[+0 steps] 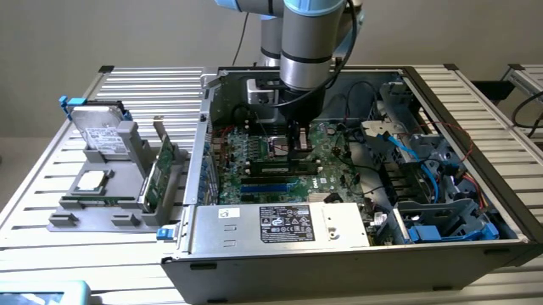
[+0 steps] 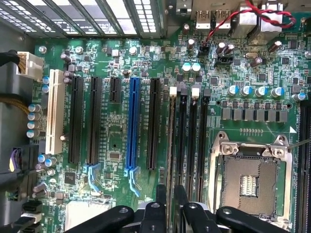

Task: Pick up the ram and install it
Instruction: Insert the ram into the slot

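over the green motherboard [image 2: 116, 141], the gripper [image 2: 170, 206] stands slightly open astride the thin, seated ram [image 2: 170, 145].

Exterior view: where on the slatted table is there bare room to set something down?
The slatted table is bare in front of the grey parts holder and behind it. The computer case is crowded with cables.

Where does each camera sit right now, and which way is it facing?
Exterior view: raised, outside the open case, looking down into it; the arm shows.
Wrist view: on the wrist, facing straight down at the motherboard; the gripper shows.
Shared: the motherboard and its slots.
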